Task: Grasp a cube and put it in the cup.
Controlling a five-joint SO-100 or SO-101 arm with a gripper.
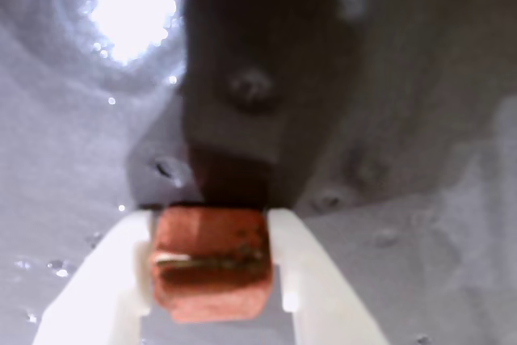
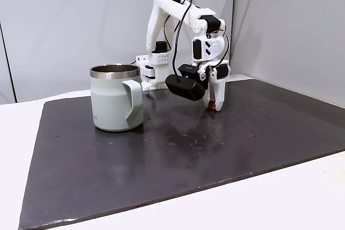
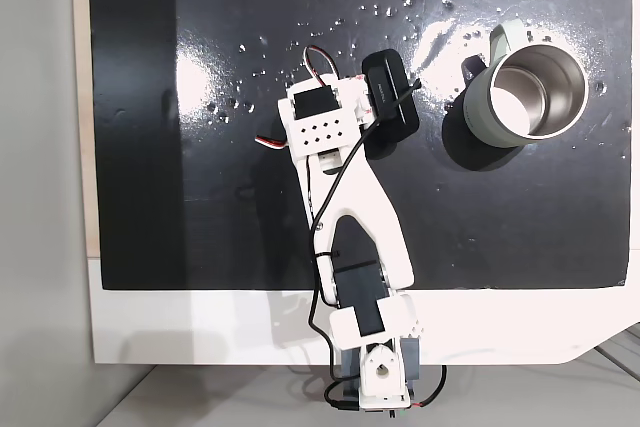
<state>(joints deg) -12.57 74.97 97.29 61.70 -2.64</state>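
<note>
In the wrist view, the cube (image 1: pixel 212 262) sits at 6 o'clock of the picture, between the two white fingers (image 1: pixel 311 280) of the gripper (image 1: pixel 212 268). Both fingers touch its sides, so the gripper is pinching the cube. Behind it lies the dark tabletop (image 1: pixel 73 159), wet-looking, with a strong light reflection at 11 o'clock.

In a fixed view from the side, the gripper (image 2: pixel 214 104) points down, its tips at the tabletop (image 2: pixel 178 154) or just above it; I cannot tell which. A small reddish spot at the tips is the cube (image 2: pixel 212 104). The cup (image 2: pixel 116 98) stands upright at 9 o'clock from the gripper, well apart, its handle turned toward the camera.

In a fixed view from above, the arm (image 3: pixel 335 162) covers the gripper. The cup (image 3: pixel 490 117) stands at 3 o'clock from the arm's end, its mouth open and nothing visible inside.

I judge that the grasp is made and the lift is at hand. The next move calls for raising the cube higher than the steel rim (image 2: pixel 114 71), carrying it over the mouth, then spreading the fingers
</note>
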